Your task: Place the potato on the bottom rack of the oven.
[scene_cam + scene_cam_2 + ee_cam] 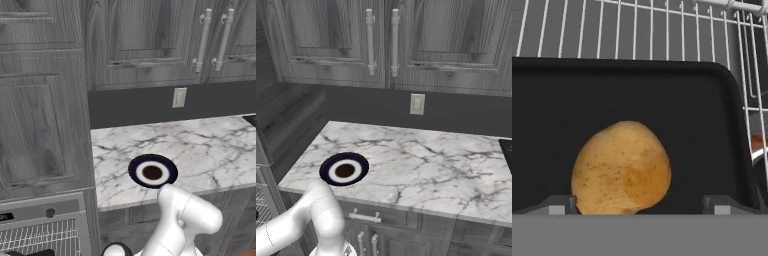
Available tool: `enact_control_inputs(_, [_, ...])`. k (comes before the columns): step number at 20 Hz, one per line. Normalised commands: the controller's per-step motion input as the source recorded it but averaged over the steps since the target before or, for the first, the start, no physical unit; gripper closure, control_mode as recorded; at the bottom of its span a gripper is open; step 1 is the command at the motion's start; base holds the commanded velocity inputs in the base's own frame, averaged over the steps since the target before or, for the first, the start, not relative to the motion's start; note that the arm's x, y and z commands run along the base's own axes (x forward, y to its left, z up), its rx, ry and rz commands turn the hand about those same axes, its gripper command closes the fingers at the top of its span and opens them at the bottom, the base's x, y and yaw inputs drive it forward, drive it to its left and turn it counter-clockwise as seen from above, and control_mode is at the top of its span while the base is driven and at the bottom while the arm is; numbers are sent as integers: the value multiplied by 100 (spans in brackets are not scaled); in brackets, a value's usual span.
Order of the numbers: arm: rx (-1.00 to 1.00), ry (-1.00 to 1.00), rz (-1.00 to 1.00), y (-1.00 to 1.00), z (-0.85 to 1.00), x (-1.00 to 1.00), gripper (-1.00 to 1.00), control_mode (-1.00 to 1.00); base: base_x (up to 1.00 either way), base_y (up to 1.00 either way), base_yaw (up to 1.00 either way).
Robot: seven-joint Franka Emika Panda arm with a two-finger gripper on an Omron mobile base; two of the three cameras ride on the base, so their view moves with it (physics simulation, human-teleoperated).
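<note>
In the hand view the golden-brown potato point(622, 167) rests on a black tray point(702, 125) that lies on the oven's pale wire rack point(662, 30). My gripper point(641, 204) is open around the potato's lower end. The left fingertip point(561, 204) is close to the potato's side, and the right one stands well apart from it. In the left base view the oven point(40, 212) sits at the bottom left with its light grey control strip, small dark knob and wire grid. My arm reaches down toward it.
A dark-blue-rimmed white plate point(152, 171) point(344, 169) stands near the front left of the marble counter point(200, 145). Grey wood-grain cabinets point(45, 125) rise above the oven and over the counter. The rack's raised wire edge point(752, 65) borders the tray on the right.
</note>
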Motion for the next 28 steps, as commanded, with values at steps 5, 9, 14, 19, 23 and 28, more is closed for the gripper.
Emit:
enact_control_inputs(5, [0,0,0,1,4,-15,-100,-100,0,0,0])
enact_control_inputs(9, [-3,-16,0,5,38,-66,-100,-100,0,0,0])
enact_control_inputs(14, [0,-21,0,0,64,-92,-100,-100,0,0,0])
enact_control_inputs(19, [11,-7,0,-34,92,-77,-100,-100,0,0,0])
enact_control_inputs(23, [34,0,0,-82,100,-64,-100,-100,0,0,0])
enact_control_inputs(28, [40,0,0,-100,65,-42,-100,-100,0,0,0])
